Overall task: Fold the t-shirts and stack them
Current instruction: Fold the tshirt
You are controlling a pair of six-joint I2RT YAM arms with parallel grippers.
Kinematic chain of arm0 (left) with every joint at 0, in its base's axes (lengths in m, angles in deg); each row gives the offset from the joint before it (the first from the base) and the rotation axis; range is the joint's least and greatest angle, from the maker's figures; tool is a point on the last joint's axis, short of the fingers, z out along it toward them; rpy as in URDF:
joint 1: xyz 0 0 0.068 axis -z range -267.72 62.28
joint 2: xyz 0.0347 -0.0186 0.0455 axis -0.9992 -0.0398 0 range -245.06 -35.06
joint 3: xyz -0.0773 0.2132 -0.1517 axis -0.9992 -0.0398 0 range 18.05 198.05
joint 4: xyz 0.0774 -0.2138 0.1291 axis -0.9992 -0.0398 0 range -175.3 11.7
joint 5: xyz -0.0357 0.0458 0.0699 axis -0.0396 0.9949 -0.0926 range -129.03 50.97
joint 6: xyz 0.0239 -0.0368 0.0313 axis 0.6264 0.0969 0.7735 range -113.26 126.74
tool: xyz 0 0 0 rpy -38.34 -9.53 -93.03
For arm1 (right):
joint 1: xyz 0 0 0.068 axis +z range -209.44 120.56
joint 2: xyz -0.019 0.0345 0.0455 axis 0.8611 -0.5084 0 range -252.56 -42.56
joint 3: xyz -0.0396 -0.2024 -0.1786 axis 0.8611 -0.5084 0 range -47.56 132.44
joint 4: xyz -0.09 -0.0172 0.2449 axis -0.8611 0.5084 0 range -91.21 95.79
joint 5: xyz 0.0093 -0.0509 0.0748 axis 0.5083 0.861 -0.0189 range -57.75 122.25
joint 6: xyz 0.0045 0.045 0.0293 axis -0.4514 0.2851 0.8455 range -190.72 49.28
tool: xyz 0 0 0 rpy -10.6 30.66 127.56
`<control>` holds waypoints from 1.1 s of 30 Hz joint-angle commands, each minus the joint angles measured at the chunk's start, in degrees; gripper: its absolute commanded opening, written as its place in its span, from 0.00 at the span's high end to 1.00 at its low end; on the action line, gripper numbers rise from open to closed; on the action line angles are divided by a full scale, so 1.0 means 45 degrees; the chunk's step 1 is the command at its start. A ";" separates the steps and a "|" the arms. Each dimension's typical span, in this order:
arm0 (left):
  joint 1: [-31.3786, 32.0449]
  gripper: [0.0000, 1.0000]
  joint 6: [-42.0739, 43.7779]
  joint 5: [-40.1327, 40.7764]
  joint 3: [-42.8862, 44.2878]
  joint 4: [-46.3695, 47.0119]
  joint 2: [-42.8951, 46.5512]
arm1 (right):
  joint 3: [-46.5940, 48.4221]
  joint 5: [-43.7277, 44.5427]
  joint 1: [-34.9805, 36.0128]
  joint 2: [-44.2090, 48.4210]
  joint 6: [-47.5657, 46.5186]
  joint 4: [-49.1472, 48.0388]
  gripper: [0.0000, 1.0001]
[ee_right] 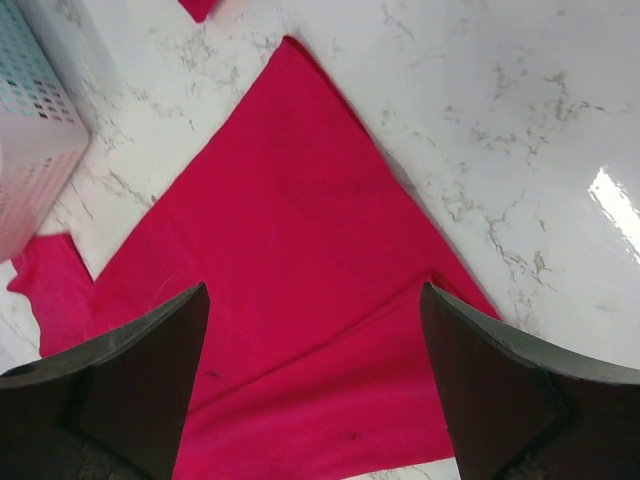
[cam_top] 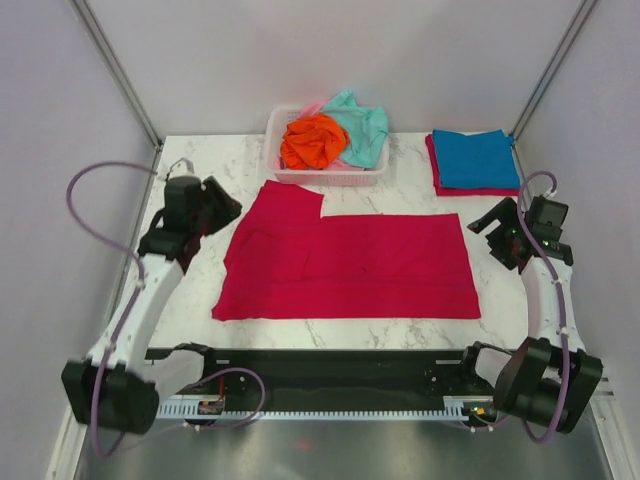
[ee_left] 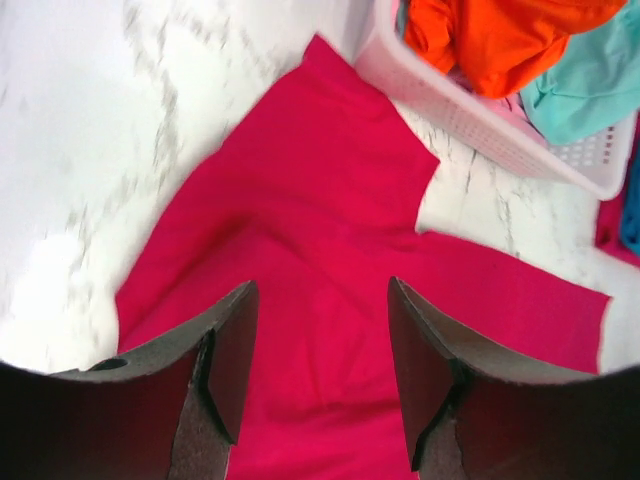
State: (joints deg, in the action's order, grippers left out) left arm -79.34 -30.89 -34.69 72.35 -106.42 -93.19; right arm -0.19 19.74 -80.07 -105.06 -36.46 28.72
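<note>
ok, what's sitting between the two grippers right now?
Only the crimson red t-shirt, laid out and partly folded, lies between the left gripper and the right gripper. The top external view shows it.

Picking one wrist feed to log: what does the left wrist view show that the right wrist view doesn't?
Only left wrist: the orange t-shirt in the basket, a sliver of the blue t-shirt, and the partly open left gripper. Only right wrist: just the open right gripper. Both: the crimson t-shirt, the basket and the marble table.
</note>
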 commanded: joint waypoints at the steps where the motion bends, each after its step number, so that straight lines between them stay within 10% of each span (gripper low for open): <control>1: -0.0318 0.39 0.3473 -0.1116 0.2282 0.3239 -0.4425 | 0.0859 -0.1145 0.0071 -0.0641 -0.1344 -0.0831 0.07; 11: -0.1490 0.42 0.6117 -0.5218 0.8263 0.4430 -1.3189 | 0.0410 -0.1769 0.0637 -0.0252 -0.1617 -0.1144 0.06; 33: -0.1472 0.47 0.5686 -0.6960 1.3499 -0.0545 -1.7980 | 0.0312 -0.1965 0.1008 -0.0564 -0.1695 -0.1515 0.04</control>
State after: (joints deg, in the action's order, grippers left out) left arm -86.64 -7.04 -63.83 130.08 -100.60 -171.50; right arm 0.60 11.33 -75.67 -107.55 -43.12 24.02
